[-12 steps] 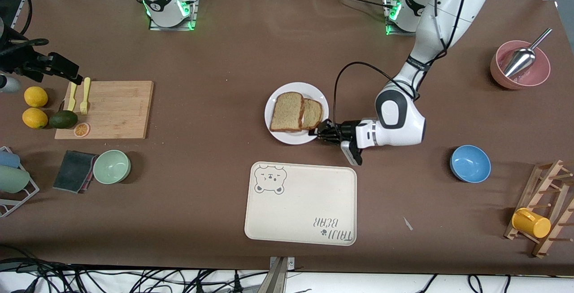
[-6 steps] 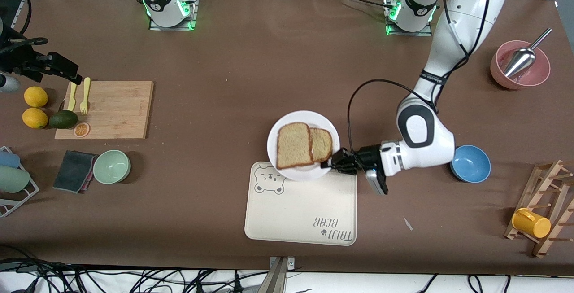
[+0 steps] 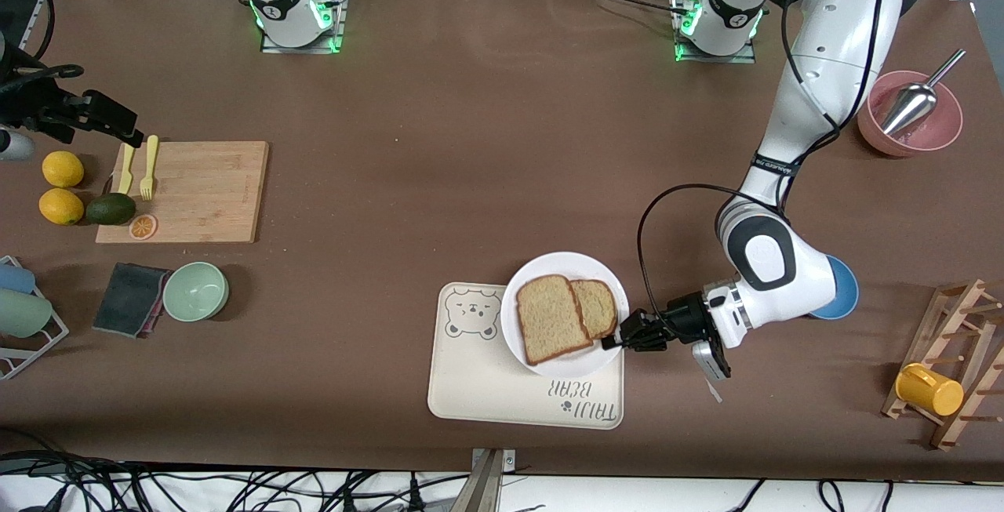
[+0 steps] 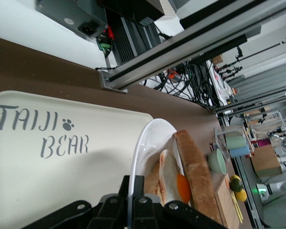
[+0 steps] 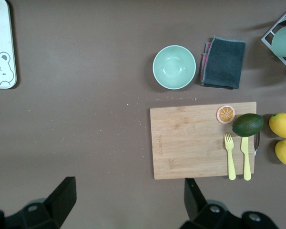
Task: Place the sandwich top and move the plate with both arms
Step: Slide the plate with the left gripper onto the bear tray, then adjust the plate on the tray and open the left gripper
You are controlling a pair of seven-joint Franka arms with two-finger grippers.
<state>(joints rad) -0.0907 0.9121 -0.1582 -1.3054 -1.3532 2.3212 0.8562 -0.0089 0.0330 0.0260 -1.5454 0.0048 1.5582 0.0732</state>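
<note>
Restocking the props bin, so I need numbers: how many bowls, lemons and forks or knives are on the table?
Bowls: 3, mint green, blue, pink
Lemons: 2, and
Yellow cutlery: 2, fork and knife
Total: 7

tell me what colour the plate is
White; the plate shows best in the front view.
</note>
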